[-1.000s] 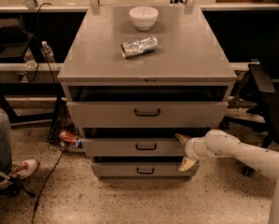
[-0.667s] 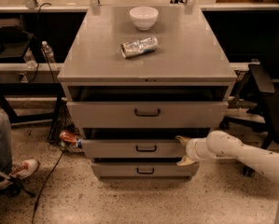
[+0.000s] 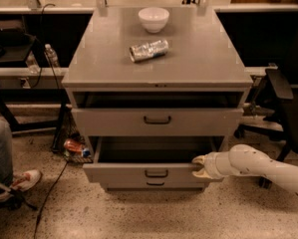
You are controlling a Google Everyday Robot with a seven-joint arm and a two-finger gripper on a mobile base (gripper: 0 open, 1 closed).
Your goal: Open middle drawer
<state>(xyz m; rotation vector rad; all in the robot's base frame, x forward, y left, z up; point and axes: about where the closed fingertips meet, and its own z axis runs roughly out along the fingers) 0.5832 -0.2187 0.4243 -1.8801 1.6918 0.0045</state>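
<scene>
The middle drawer (image 3: 118,174) stood pulled well out of the cabinet (image 3: 203,59), so the opening looked largely done, with the gripper (image 3: 199,166) at the front panel's right end, its hold impossible to tell.

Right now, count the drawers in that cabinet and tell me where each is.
3. Top drawer slightly open; middle drawer below it, pulled furthest out, gripper at its front's right end; bottom drawer lowest, mostly hidden.
</scene>
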